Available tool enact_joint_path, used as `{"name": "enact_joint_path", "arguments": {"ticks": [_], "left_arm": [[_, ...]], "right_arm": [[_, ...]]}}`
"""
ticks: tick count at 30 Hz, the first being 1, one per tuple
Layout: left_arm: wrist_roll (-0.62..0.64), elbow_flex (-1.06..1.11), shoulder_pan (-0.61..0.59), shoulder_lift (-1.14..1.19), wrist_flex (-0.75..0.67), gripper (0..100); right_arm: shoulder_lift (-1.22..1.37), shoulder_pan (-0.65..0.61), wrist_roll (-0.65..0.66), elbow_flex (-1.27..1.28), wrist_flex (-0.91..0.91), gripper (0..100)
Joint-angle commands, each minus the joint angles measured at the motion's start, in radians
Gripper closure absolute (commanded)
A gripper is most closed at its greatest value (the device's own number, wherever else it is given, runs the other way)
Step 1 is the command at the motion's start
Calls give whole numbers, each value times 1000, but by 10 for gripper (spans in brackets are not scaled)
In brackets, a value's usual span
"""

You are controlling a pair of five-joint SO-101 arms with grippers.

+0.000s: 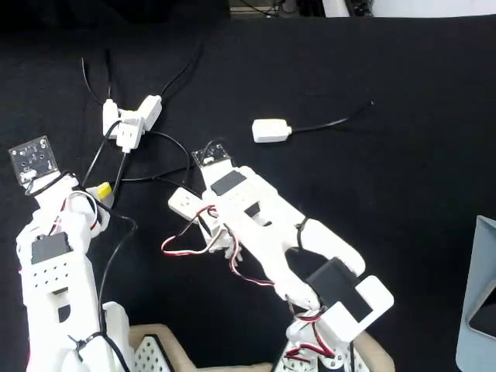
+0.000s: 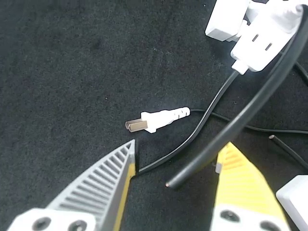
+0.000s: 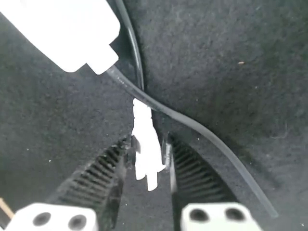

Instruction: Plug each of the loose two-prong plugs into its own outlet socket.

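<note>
A loose white two-prong plug [image 2: 159, 119] lies on the black cloth just beyond my left gripper [image 2: 179, 144], which is open, with a thick black cable [image 2: 240, 120] running between its grey and yellow fingers. In the high view this gripper [image 1: 101, 190] sits at the left, below a cluster of white outlet sockets [image 1: 132, 120]. My right gripper [image 3: 147, 142] is shut on another white plug [image 3: 144, 125], prongs pointing back toward the wrist. A white socket block [image 3: 62, 29] lies close ahead of it. That block [image 1: 182, 203] sits mid-table beside the right arm.
A separate white socket [image 1: 271, 130] with a thin black lead lies alone at the centre back. Black cables loop between the cluster and the arms. A grey box [image 1: 480, 294] stands at the right edge. Open black cloth extends at the right and the far back.
</note>
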Motion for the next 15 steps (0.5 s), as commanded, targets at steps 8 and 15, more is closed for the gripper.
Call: {"name": "enact_joint_path", "arguments": {"ticks": [8, 15], "left_arm": [[3, -7, -1, -18, -18, 733], [3, -7, -1, -18, -18, 733]], "right_arm": [[59, 8, -11, -28, 11, 906], [185, -17, -11, -145, 95, 907]]}}
